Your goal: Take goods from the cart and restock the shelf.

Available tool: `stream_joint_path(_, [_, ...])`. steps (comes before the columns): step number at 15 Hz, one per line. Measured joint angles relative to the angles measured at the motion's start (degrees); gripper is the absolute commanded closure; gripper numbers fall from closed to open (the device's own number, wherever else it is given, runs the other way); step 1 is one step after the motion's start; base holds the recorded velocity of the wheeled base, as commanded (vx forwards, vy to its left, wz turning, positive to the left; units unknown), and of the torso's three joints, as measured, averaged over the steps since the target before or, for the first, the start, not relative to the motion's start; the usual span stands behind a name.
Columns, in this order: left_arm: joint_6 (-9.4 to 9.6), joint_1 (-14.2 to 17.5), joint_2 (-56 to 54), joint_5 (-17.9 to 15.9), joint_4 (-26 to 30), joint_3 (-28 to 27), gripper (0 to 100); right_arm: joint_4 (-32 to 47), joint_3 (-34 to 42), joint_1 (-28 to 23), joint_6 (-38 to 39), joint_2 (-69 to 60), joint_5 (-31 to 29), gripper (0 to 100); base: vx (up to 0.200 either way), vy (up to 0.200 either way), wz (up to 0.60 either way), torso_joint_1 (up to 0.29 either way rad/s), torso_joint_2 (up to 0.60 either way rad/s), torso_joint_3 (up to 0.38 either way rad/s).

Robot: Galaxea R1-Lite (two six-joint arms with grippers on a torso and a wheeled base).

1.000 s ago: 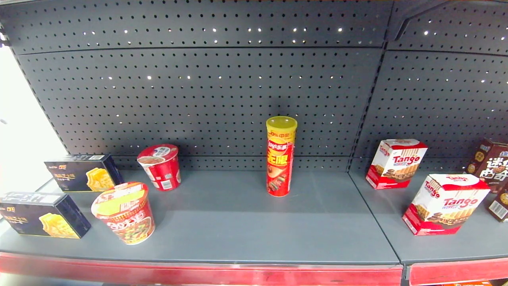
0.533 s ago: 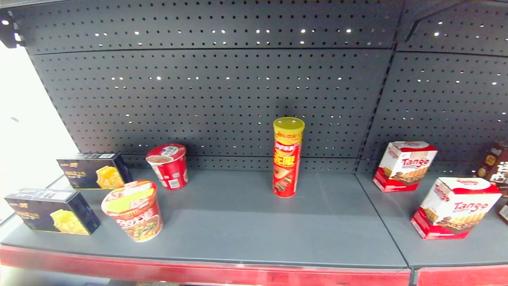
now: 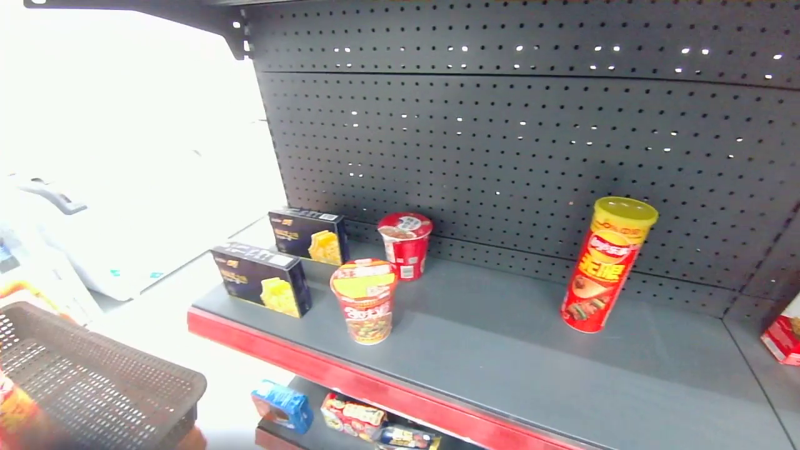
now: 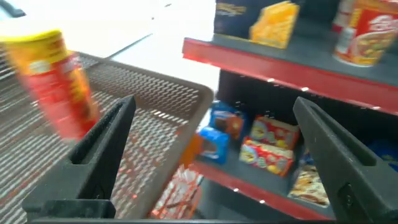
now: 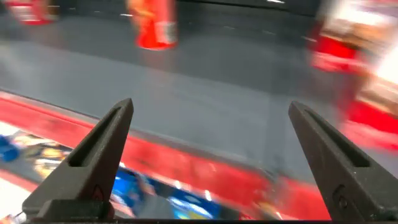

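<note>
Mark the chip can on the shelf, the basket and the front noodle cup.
chip can (image 3: 607, 265): head view, red body.
basket (image 3: 94, 381): head view, bare mesh.
front noodle cup (image 3: 369, 315): head view, printed side.

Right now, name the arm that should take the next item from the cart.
Left. The left claw, open, faces the basket with a can in it, on the robot's left side. The right claw, also open, faces the shelf.

Head view: above shelf (image 3: 500, 350), facing its left end. Wrist views: low, close before its front; all share it.
</note>
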Motion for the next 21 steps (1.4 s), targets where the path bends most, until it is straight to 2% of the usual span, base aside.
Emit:
stream_joint_path(9, [-0.07, 0.0, 0.0, 0.02, 0.04, 0.0, 0, -0.07, -0.02, -0.02, 0.0, 0.0, 0.02, 0, 0.0, 0.0, 0.6, 0.003, 0.01, 0.004])
stream_joint_path(17, [-0.02, -0.04, 0.0, 0.04, 0.02, 0.0, 0, -0.11, 0.05, -0.06, 0.06, 0.0, 0.0, 0, 0.0, 0.0, 0.0, 0.0, 0.0, 0.0])
stream_joint_path(18, [0.44, 0.02, 0.0, -0.11, 0.02, 0.0, 0, -0.1, 0.05, -0.02, 0.06, 0.0, -0.02, 0, 0.0, 0.0, 0.0, 0.0, 0.0, 0.0])
stream_joint_path(21, [4.23, -0.02, 0.0, -0.62, 0.04, 0.0, 0, -0.1, 0.06, -0.06, 0.09, 0.0, 0.0, 0, 0.0, 0.0, 0.0, 0.0, 0.0, 0.0])
